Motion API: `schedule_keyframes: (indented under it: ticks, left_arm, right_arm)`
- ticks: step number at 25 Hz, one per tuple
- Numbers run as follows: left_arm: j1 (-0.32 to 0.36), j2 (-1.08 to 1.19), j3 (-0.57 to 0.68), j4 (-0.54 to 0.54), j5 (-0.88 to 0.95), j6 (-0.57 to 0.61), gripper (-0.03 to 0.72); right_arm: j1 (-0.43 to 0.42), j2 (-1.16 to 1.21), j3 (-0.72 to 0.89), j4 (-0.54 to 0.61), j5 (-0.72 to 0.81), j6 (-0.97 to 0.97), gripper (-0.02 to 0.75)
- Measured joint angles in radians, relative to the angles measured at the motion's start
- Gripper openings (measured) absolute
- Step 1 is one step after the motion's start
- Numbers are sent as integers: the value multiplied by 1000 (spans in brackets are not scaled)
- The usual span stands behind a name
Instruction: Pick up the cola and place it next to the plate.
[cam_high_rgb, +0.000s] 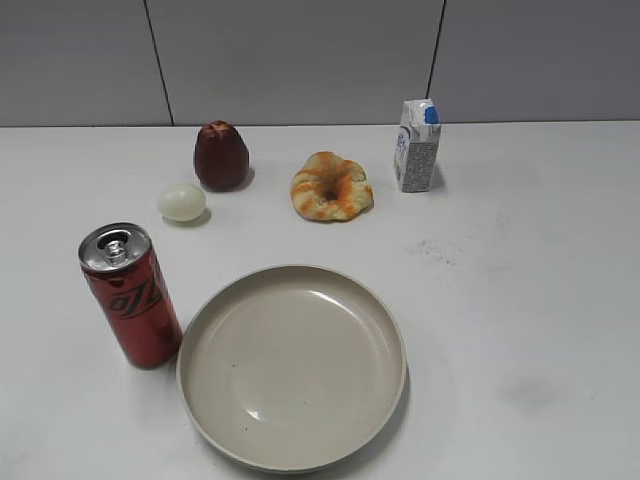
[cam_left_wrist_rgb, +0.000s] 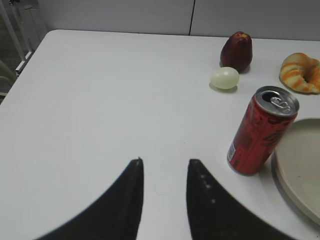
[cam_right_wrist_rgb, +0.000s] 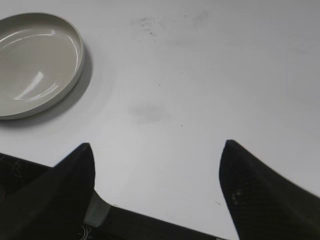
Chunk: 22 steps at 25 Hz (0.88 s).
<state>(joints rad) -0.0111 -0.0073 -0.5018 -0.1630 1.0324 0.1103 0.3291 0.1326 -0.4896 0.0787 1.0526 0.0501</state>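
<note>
The cola (cam_high_rgb: 133, 297) is a tall red can with black lettering and a silver top. It stands upright on the white table just left of the plate (cam_high_rgb: 375, 310), a wide beige dish with a raised rim. In the left wrist view the cola (cam_left_wrist_rgb: 261, 131) stands to the right of my left gripper (cam_left_wrist_rgb: 165, 161), which is open, empty and well apart from it; the plate's rim (cam_left_wrist_rgb: 282, 170) shows at the right edge. My right gripper (cam_right_wrist_rgb: 157, 146) is open and empty over bare table, with the plate (cam_right_wrist_rgb: 75, 65) far to its left. Neither gripper shows in the exterior view.
A dark red fruit (cam_high_rgb: 220, 155), a pale egg (cam_high_rgb: 181, 202), a croissant-like pastry (cam_high_rgb: 331, 187) and a small milk carton (cam_high_rgb: 417, 146) stand along the back of the table. The table's near edge (cam_right_wrist_rgb: 150, 220) lies under my right gripper.
</note>
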Motion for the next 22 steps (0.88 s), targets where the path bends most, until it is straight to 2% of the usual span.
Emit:
schedule_keyframes:
  ticks: [15, 17, 22]
  left_arm:
    - [0, 0, 0, 0, 0, 0, 237]
    - [0, 0, 0, 0, 0, 0, 237]
    - [0, 0, 0, 0, 0, 0, 237]
  right_arm:
    - [-6, -11, 0, 7, -1, -6, 585]
    - [-29, -30, 0, 7, -2, -6, 585]
    - [-157, -110, 0, 7, -3, -6, 585]
